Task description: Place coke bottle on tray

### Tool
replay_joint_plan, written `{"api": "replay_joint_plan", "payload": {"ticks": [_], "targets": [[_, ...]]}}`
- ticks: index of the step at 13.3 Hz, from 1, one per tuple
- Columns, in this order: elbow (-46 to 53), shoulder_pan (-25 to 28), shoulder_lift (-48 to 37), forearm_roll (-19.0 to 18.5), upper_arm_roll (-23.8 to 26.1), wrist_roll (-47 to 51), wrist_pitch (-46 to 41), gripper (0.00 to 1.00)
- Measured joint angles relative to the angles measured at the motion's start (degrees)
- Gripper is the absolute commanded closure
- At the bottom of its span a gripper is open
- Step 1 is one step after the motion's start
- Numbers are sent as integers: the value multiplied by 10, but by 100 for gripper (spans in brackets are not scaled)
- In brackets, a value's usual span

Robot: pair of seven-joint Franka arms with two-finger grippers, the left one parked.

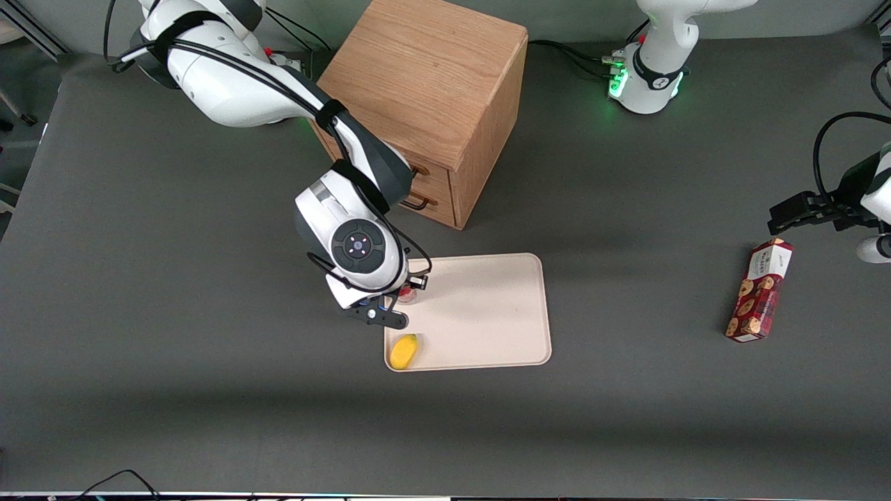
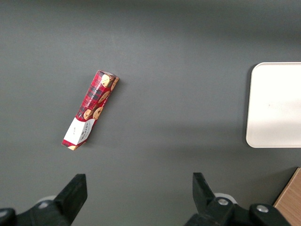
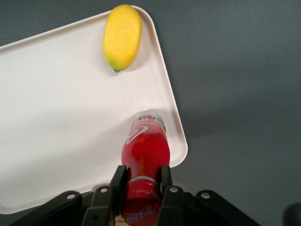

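My right gripper [image 3: 141,181] is shut on the neck of the coke bottle [image 3: 145,148], a slim red bottle with a red cap and a clear base. The bottle hangs upright with its base over the corner of the cream tray [image 3: 61,103]; I cannot tell whether it touches. In the front view the gripper [image 1: 400,300] is at the tray's [image 1: 487,306] edge nearest the working arm's end, and only a bit of the bottle [image 1: 405,297] shows under the wrist.
A yellow lemon-like fruit [image 1: 404,351] lies in the tray's corner nearest the front camera, also in the right wrist view [image 3: 122,36]. A wooden drawer cabinet [image 1: 424,97] stands farther back. A red cookie box [image 1: 760,289] lies toward the parked arm's end.
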Motion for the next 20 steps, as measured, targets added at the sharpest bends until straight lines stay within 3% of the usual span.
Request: {"api": "replay_joint_plan", "payload": {"ticks": [1, 7, 11, 18, 20], "targets": [[0, 0, 2, 0, 0, 0, 6, 0], [11, -7, -20, -17, 1, -15, 16, 0], [-2, -72, -128, -17, -4, -125, -66, 0], [-183, -180, -321, 28, -137, -412, -86, 0], [-224, -202, -367, 65, -172, -466, -83, 0]]}}
